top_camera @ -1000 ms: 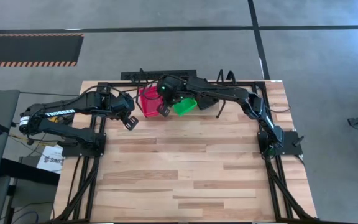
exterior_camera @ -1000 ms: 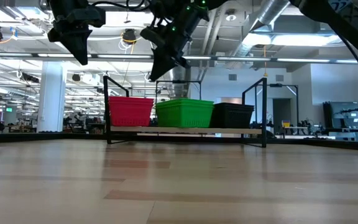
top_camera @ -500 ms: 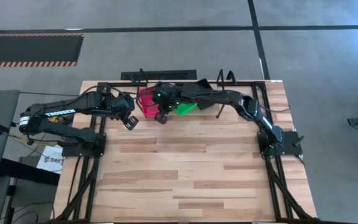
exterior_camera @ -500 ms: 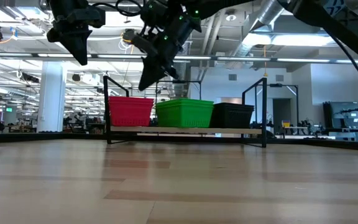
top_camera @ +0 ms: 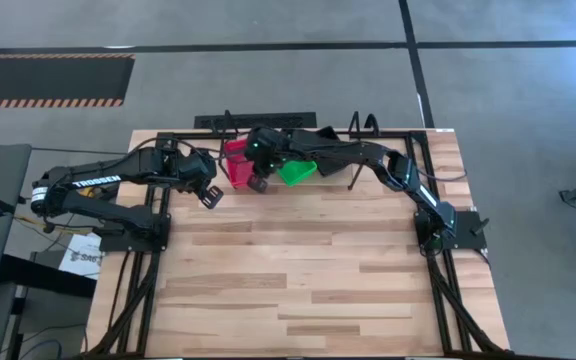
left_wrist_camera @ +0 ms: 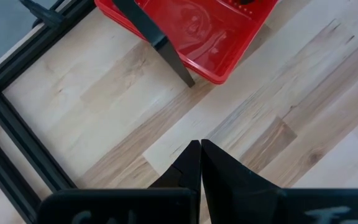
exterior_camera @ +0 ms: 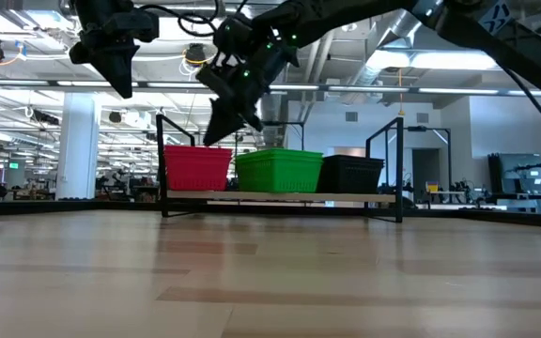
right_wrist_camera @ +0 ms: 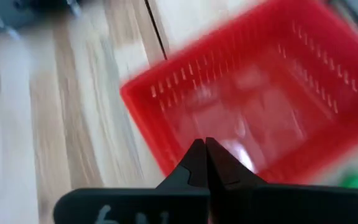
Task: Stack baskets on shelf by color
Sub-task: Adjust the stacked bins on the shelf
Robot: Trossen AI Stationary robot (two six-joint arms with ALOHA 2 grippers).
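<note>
Since all three colour stacks already sat on the shelf [exterior_camera: 280, 196], red [exterior_camera: 196, 167], green [exterior_camera: 278, 170] and black [exterior_camera: 350, 174] side by side at the far edge of the surface [top_camera: 298, 270], any remaining move looked best made by lifting clear without nudging them. Right pincer [top_camera: 259, 183] hovered above the red stack, shut and empty. Left pincer [top_camera: 210, 196] waited nearby, shut, empty.

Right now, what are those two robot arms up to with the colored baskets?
They are sorting baskets by color onto a small shelf at the far edge of the table. The red stack, green stack and black stack sit side by side on it. The right gripper, shut and empty, hovers above the red stack. The left gripper, also shut and empty, waits raised off to the side. No baskets show elsewhere on the table.
</note>
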